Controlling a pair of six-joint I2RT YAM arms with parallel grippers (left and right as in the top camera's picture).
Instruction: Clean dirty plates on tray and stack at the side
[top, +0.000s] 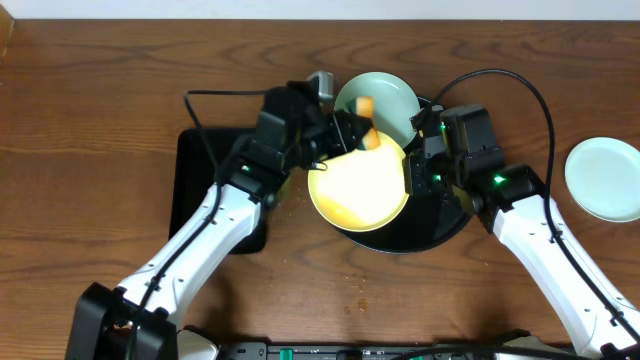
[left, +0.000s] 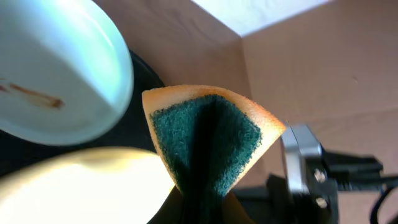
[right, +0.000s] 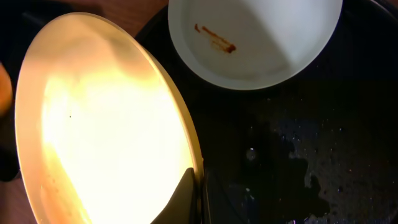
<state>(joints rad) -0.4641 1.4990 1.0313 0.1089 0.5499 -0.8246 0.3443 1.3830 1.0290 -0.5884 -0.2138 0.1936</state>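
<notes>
Sponge (left: 208, 143) beside smeared plate (left: 56, 62), yellow plate (left: 81, 186)

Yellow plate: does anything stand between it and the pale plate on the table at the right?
Nothing loose shows on the table toward the pale plate. Only the right claw, shut on the yellow plate's edge, and its arm cross that stretch; the round tray's raised rim lies on the way.

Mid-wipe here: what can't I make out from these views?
1. Yellow plate: glare whitens its face in both wrist views, and the sponge covers part overhead; leftover smears unreadable.
2. Tray: floor under the yellow plate hidden overhead.
3. Plate on the table: right edge cut off overhead, too small to judge clean.
</notes>
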